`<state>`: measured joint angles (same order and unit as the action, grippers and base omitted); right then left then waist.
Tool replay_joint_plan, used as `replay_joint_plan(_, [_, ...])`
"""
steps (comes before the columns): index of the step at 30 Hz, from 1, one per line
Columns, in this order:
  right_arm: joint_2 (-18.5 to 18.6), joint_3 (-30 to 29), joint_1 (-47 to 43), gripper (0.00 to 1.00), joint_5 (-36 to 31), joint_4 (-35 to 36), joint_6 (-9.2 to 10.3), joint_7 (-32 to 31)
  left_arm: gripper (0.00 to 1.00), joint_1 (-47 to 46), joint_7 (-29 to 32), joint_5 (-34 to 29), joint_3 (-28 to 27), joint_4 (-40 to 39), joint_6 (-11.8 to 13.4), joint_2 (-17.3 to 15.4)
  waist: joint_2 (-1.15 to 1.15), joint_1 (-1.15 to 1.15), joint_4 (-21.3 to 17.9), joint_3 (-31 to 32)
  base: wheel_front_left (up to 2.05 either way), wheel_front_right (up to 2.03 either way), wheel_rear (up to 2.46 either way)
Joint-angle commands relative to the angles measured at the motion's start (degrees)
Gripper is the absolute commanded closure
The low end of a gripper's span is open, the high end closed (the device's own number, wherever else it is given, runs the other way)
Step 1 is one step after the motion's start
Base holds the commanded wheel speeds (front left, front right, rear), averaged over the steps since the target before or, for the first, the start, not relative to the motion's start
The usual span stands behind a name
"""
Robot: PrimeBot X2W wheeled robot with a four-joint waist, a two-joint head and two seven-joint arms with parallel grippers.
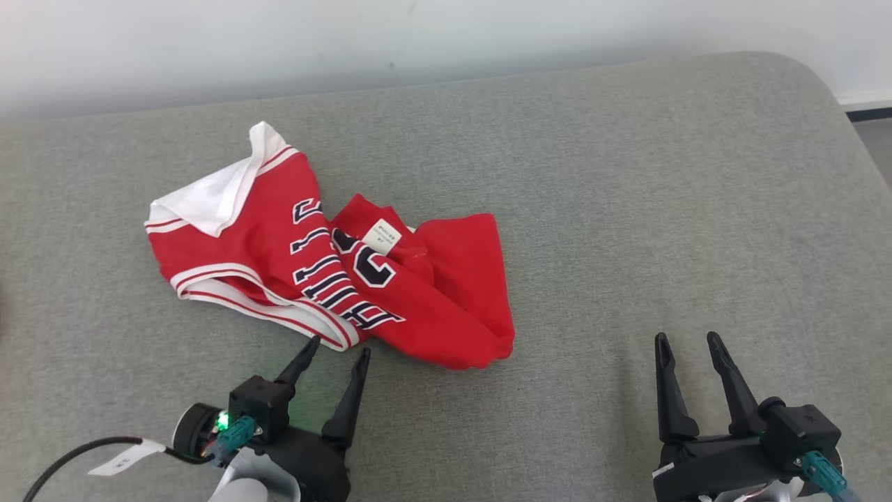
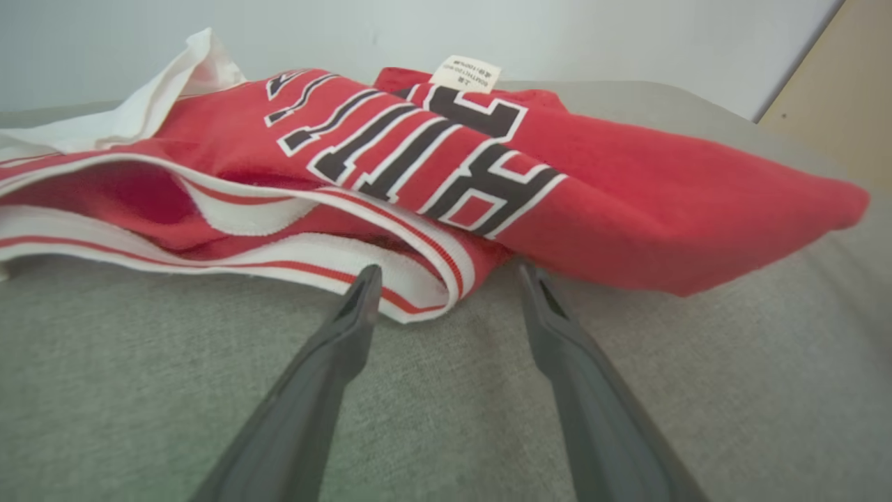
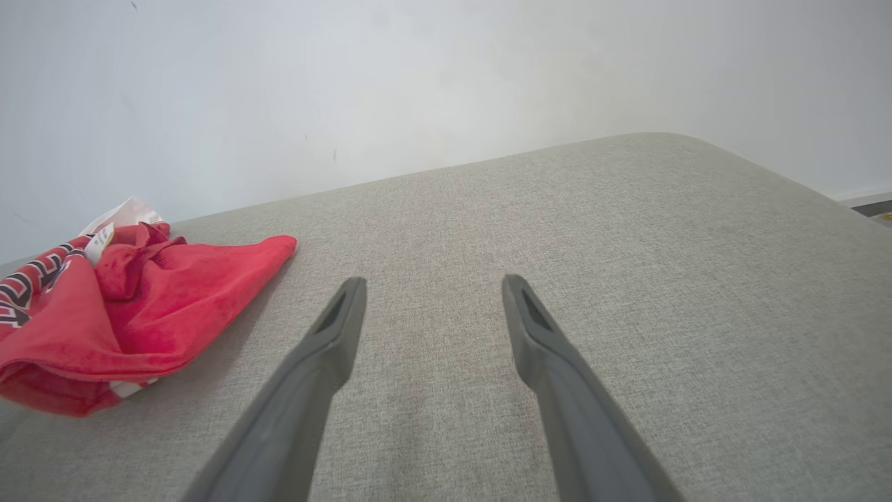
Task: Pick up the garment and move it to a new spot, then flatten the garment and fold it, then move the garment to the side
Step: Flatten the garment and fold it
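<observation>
Jersey [image 1: 265,237], crumpled red-and-white cloth, on grey fabric cushion [image 1: 627,209]; left gripper [image 1: 339,346] gaping just beside it, right gripper [image 1: 688,337] gaping, empty.

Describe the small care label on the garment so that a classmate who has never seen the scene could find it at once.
On the wide grey cushion lies a crumpled red jersey with dark lettering. Near its middle, on a raised red fold, sits a small white rectangular label. Unlike the jersey's white trim, it carries tiny print.
</observation>
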<state>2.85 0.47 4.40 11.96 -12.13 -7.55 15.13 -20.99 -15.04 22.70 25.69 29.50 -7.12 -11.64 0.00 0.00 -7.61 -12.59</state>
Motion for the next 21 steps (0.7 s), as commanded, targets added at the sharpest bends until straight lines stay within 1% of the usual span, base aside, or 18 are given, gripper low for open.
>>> replay_joint_plan(1, [0.07, 0.09, -0.71, 0.00, -0.44, -0.13, 0.13, 0.04, 0.00, -0.11, -0.18, -1.08, -0.16, 1.03, -0.23, -0.38, 0.00, 0.00, -0.69, 0.01, 0.00, 0.00, 0.00])
replay_joint_plan(5, [0.06, 0.31, -0.66, 0.00, -0.43, -0.19, 0.13, 0.04, 0.00, -1.35, -0.18, -1.34, -0.69, 3.81, -0.30, -0.25, 0.00, 0.00, -1.45, -0.04, 0.00, 0.00, 0.00])
replay_joint_plan(9, [0.05, 0.12, -0.43, 0.00, -0.57, -0.05, 0.13, 0.04, 0.00, -3.25, -0.19, -1.79, -1.61, 7.16, -0.42, 0.78, 0.00, 0.00, -2.01, -0.36, 0.00, 0.00, 0.00])
replay_joint_plan(10, [0.05, 0.11, -0.48, 0.00, -0.65, -0.10, 0.13, 0.04, 0.04, -3.80, -0.19, -1.98, -1.72, 7.73, -0.44, 1.05, 0.00, 0.00, -2.01, -0.29, 0.00, 0.00, 0.00])
replay_joint_plan(11, [0.05, 0.10, -0.61, 0.00, -0.70, -0.14, 0.13, 0.04, 0.38, -4.23, -0.19, -2.11, -1.74, 8.27, -0.41, 1.33, 0.00, 0.00, -2.00, -0.20, 0.00, 0.00, 0.00])
replay_joint_plan(12, [0.08, 0.11, -0.75, 0.00, -0.85, -0.19, 0.13, 0.04, 0.65, -4.75, -0.19, -2.27, -1.73, 8.69, -0.28, 1.62, 0.00, 0.00, -1.97, -0.10, 0.00, 0.00, 0.00])
replay_joint_plan(13, [0.07, 0.10, -0.85, 0.00, -0.95, -0.27, 0.13, 0.04, 0.78, -5.28, -0.19, -2.36, -1.88, 9.05, -0.29, 1.87, 0.00, 0.00, -1.91, 0.03, 0.00, 0.00, 0.00])
replay_joint_plan(14, [0.07, 0.11, -0.90, 0.00, -1.03, -0.35, 0.13, 0.04, 1.00, -5.35, -0.19, -2.48, -1.77, 9.63, -0.31, 2.09, 0.00, 0.00, -1.88, 0.18, 0.00, 0.00, 0.00])
replay_joint_plan(19, [0.08, -0.50, -1.34, 0.00, -0.98, -0.25, 0.13, 0.04, 1.00, -4.93, -0.19, -1.67, -1.45, 7.97, -0.35, 2.93, 0.00, 0.00, -1.27, 1.20, 0.00, 0.00, 0.00])
replay_joint_plan(20, [0.06, -0.66, -2.76, 0.00, -0.31, -0.50, 0.13, 0.04, 1.00, -1.44, -0.19, -0.63, -1.39, 3.52, -0.35, 1.63, 0.00, 0.00, 0.69, 2.97, 0.00, 0.00, 0.00])
replay_joint_plan(21, [0.09, -0.54, -3.18, 0.00, -0.21, -0.55, 0.13, 0.04, 1.00, -0.63, -0.19, -0.31, -1.62, 2.06, -0.34, 1.29, 0.00, 0.00, 1.23, 3.40, 0.00, 0.00, 0.00])
